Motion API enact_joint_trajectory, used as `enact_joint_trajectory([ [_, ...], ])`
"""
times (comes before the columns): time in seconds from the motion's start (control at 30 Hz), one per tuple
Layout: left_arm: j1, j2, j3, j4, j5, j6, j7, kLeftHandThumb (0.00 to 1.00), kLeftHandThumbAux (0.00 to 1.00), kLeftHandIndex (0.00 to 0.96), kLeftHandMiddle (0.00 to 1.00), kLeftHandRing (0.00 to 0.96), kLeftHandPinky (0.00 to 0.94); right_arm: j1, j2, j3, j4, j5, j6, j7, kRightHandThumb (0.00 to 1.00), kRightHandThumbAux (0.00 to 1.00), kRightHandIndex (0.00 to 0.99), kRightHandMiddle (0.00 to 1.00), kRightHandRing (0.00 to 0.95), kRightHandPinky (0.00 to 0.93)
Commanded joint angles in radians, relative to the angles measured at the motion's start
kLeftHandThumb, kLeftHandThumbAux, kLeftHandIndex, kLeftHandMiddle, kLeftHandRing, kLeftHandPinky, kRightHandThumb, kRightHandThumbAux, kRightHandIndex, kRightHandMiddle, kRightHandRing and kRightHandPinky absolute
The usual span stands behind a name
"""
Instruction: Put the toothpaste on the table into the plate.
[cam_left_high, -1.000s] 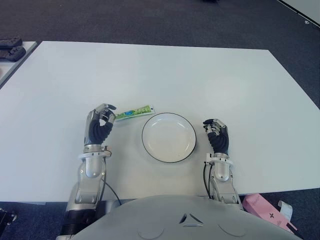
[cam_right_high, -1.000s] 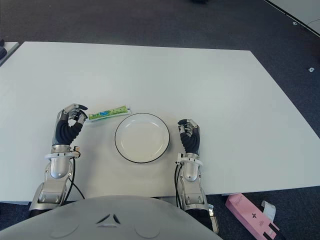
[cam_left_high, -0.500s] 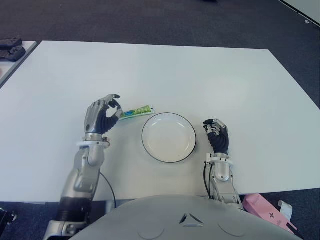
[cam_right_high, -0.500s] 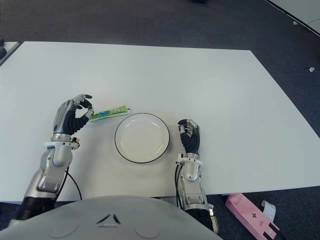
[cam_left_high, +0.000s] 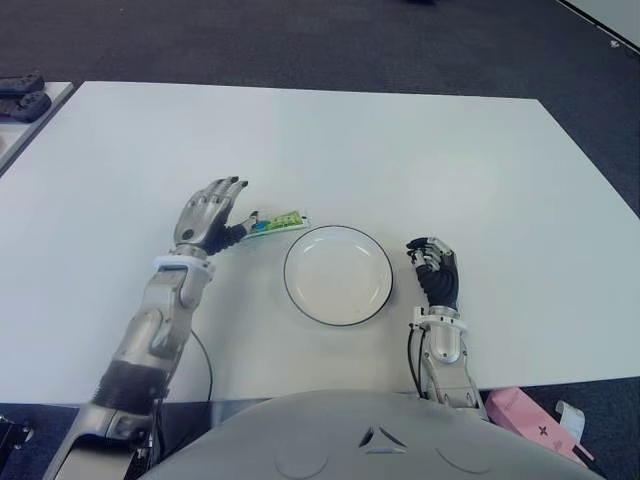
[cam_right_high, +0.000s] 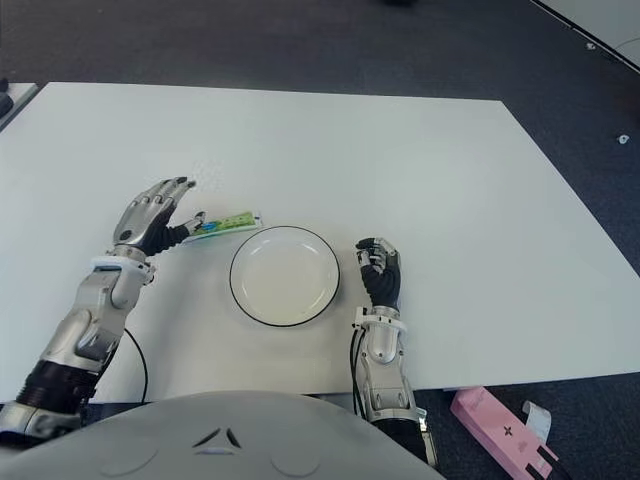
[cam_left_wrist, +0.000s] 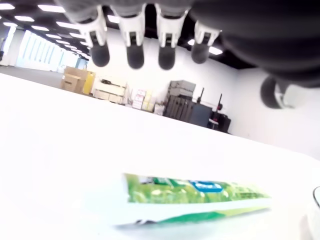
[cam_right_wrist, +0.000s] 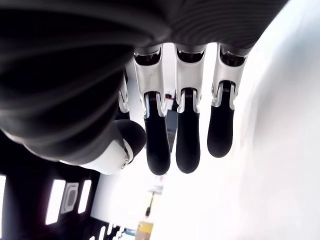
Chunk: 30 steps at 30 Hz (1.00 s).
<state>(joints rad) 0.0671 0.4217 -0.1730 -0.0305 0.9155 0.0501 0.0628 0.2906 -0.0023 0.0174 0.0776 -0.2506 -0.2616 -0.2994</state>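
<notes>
A green and white toothpaste tube (cam_left_high: 277, 222) lies flat on the white table (cam_left_high: 330, 150), just beyond the left rim of a white plate with a dark rim (cam_left_high: 290, 290). My left hand (cam_left_high: 209, 214) hovers over the tube's left end with its fingers spread and nothing in them; in the left wrist view the toothpaste tube (cam_left_wrist: 195, 194) lies below the extended fingertips (cam_left_wrist: 135, 56). My right hand (cam_left_high: 433, 266) shows to the right of the plate, fingers curled and holding nothing.
A pink box (cam_left_high: 535, 420) lies on the floor at the near right, below the table edge. Dark objects (cam_left_high: 22, 95) sit on a side table at the far left.
My left hand has moved forward toward the tube and uncurled its fingers. The right hand, plate and tube have not moved.
</notes>
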Motion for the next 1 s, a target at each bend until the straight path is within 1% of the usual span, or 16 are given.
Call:
enact_joint_trajectory([
  [0.03,-0.027,0.03,-0.038,0.042,0.019,0.007,-0.032,0.47,0.178,0.0,0.0,0.0,0.006,0.008,0.0,-0.007,-0.004,0.0,0.017,0.002,0.707,0.725,0.425,0.471,0.46,0.46],
  [0.17,-0.042,0.049,-0.061,0.068,0.014,-0.007,-0.033,0.461,0.141,0.0,0.0,0.0,0.001,0.011,0.001,-0.009,-0.008,0.001,0.023,0.002,0.706,0.726,0.424,0.464,0.449,0.437],
  [0.3,-0.065,0.075,-0.094,0.097,0.015,-0.036,-0.042,0.44,0.113,0.0,0.0,0.0,0.0,0.013,0.001,-0.009,-0.013,-0.007,0.032,-0.002,0.706,0.726,0.424,0.455,0.436,0.422],
  [0.5,-0.101,0.107,-0.143,0.15,0.02,-0.087,-0.042,0.413,0.108,0.0,0.0,0.0,0.0,0.017,0.0,-0.006,-0.024,-0.009,0.043,0.002,0.706,0.726,0.425,0.451,0.431,0.424],
  [0.57,-0.106,0.114,-0.152,0.158,0.019,-0.093,-0.04,0.402,0.11,0.0,0.0,0.0,0.0,0.018,0.001,-0.005,-0.028,-0.009,0.045,0.002,0.706,0.726,0.425,0.451,0.431,0.428],
  [0.7,-0.128,0.144,-0.193,0.177,0.038,-0.113,-0.082,0.383,0.113,0.0,0.0,0.0,0.0,0.024,0.0,-0.002,-0.042,-0.011,0.057,0.007,0.706,0.726,0.424,0.457,0.438,0.437],
  [0.83,-0.145,0.162,-0.228,0.189,0.053,-0.116,-0.125,0.372,0.123,0.0,0.0,0.0,0.0,0.031,0.0,0.0,-0.058,-0.015,0.069,0.008,0.705,0.726,0.424,0.463,0.441,0.431],
  [1.0,-0.166,0.186,-0.274,0.189,0.07,-0.127,-0.206,0.372,0.133,0.0,0.0,0.0,0.0,0.039,0.002,-0.003,-0.068,-0.019,0.079,0.01,0.705,0.726,0.423,0.467,0.444,0.441],
])
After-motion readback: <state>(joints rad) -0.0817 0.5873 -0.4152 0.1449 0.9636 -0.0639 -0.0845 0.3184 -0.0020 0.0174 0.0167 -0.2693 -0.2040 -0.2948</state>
